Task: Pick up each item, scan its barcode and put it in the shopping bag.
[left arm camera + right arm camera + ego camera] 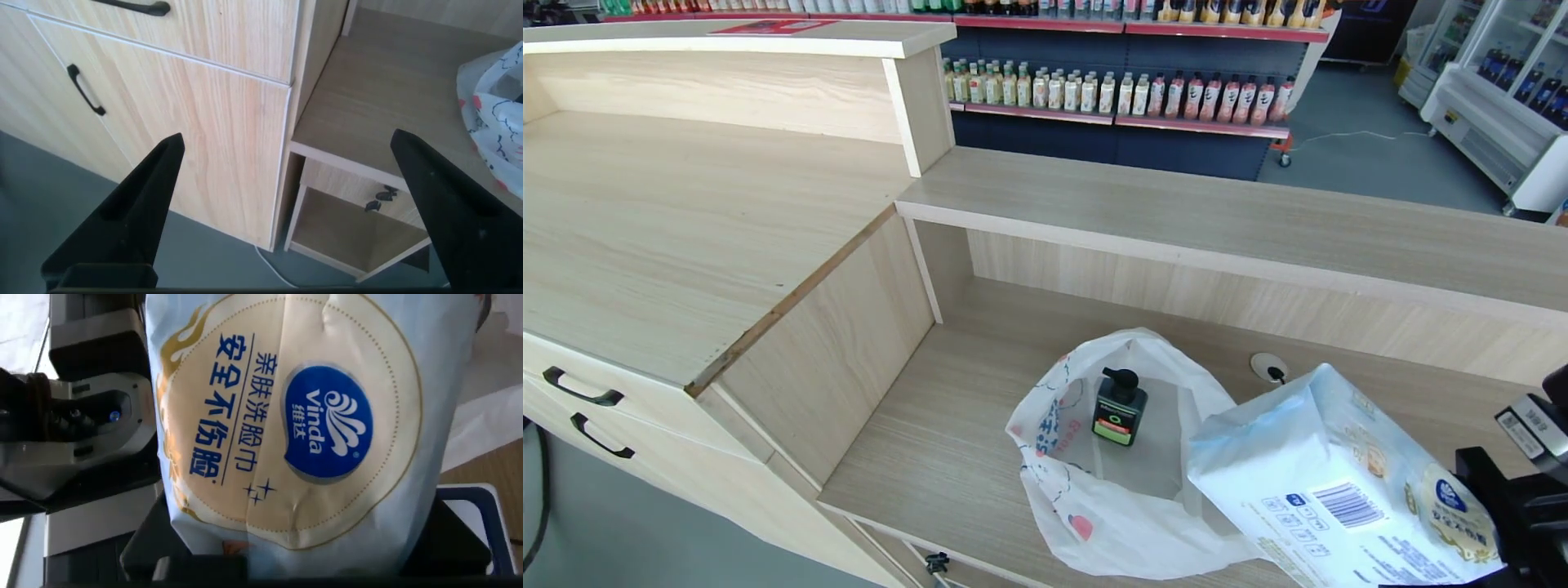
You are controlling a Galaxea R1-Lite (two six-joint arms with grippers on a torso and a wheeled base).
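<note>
My right fingers (pixel 470 539) are clamped on the tissue pack (pixel 1331 490), lower right of the head view, at the right edge of the shopping bag (pixel 1045 425), which holds 1 pump bottle (pixel 1120 406). Left fingers (pixel 131 212) hang spread and empty. The risk, I'd say, is that the bulky pack snags the limp rim, dragging the bag or toppling the bottle.

you're on the staff side of a small shop's counter. past the pale wooden checkout counter (pixel 1176 204) you can see red-edged shelves (pixel 1201 126) lined with rows of bottled drinks (pixel 1111 91), and off to the right a white glass-fronted chiller (pixel 1503 90) holding more bottles. on the lower ledge a thin plastic shopping bag (pixel 1054 482) stands open with a pump bottle (pixel 1120 406) inside, beside a soft pack (pixel 1339 482) showing a printed barcode.
</note>
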